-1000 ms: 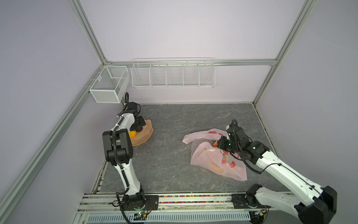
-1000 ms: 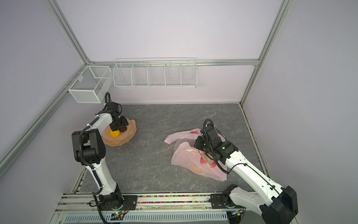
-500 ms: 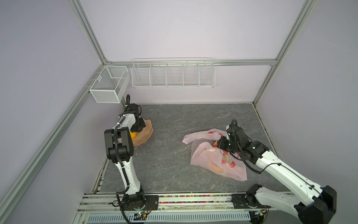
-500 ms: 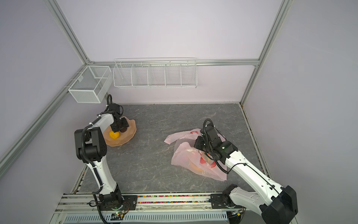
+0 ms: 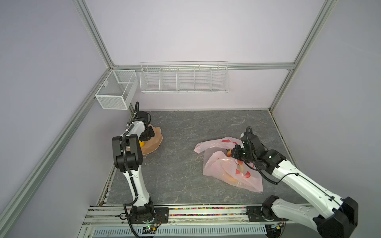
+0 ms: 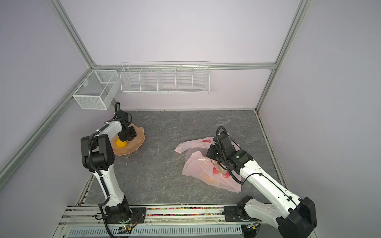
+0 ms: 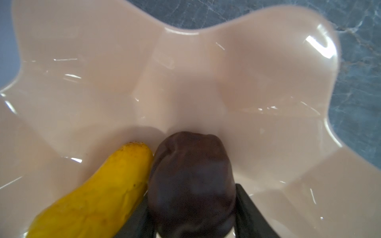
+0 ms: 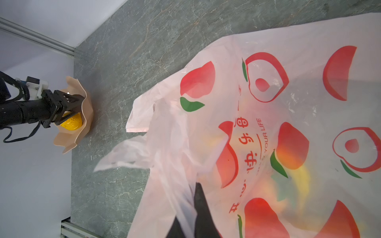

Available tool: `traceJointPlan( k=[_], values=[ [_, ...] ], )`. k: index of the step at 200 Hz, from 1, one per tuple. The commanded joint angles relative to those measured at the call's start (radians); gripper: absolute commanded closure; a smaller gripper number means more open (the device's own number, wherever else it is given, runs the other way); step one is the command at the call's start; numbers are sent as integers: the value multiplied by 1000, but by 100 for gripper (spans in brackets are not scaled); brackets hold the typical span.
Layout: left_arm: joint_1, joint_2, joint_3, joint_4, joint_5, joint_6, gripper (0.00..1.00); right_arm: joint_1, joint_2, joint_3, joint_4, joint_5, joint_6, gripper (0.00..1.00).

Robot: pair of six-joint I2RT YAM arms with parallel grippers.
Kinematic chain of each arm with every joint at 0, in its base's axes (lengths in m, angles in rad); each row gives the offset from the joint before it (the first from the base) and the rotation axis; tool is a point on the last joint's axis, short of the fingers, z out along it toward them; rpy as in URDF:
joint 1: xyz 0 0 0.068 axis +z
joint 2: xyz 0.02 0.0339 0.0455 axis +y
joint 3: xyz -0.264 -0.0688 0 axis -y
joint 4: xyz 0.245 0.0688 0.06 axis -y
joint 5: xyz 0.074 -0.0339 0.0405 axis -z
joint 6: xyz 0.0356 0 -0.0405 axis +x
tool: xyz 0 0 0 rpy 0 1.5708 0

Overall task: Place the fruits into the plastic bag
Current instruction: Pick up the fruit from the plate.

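The plastic bag (image 5: 216, 164) lay crumpled on the grey tabletop (image 5: 181, 175), over on the right arm's side. The right gripper (image 5: 232, 153) was pinched tight on the film at its mouth. Through the pink plastic we could make out a few fruits (image 8: 303, 179) as yellow and orange blurs, nothing sharper than that. Well apart from it sat the peach dish (image 6: 138, 142), wavy rim and all, with the left gripper (image 6: 126, 140) dipped into it. In the left wrist view its fingers (image 7: 249, 210) stood partway apart, one each side of the dark brown piece (image 7: 191, 181) and right up against it. We honestly couldn't tell if it was actually gripped. A yellow fruit (image 7: 99, 197) lay in the dish too, touching the brown piece.
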Motion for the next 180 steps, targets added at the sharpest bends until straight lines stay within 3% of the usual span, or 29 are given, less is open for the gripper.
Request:
traceJointPlan(
  k=[1,69,101,126,180],
  values=[
    [6,-8,17,-5,0,20,56,0,17,25,-15,4,-3,94],
    [-41,-174,-134,93,109,121,67,0,25,28,-8,6,-4,94],
    [-83,-267,-220,138,158,168,68,-1,31,30,-4,3,-4,94],
    [-101,-338,-278,166,277,226,68,0,32,30,-3,3,-4,94],
    [-141,-488,-359,162,359,274,70,0,27,30,-1,3,-6,94]
  ],
)
